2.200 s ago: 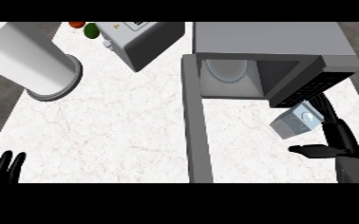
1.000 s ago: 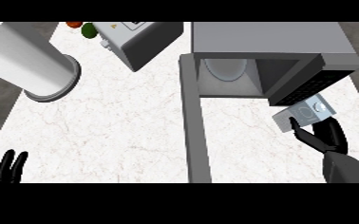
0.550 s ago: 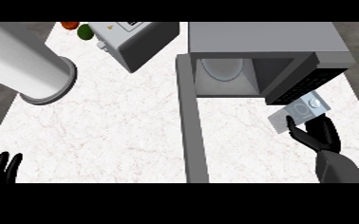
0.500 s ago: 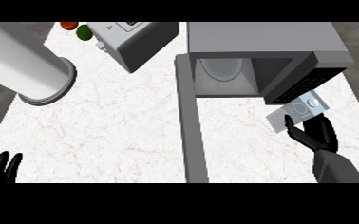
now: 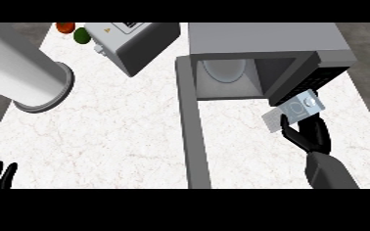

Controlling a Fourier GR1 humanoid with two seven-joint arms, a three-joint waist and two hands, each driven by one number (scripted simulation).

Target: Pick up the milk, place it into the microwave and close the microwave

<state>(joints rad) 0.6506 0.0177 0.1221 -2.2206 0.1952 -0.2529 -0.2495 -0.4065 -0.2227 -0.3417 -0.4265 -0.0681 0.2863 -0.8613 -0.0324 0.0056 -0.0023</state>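
Right robot hand holds milk tilted, cap toward upper right.

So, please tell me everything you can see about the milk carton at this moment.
The milk carton is a small, pale grey-white box with a printed face and a round cap near its upper right end. It looks like cardboard. It lies tilted, with its cap end pointing up and to the right, just in front of the open microwave, right of the opening. The right hand holds it from below, its black fingers curled round the lower end.
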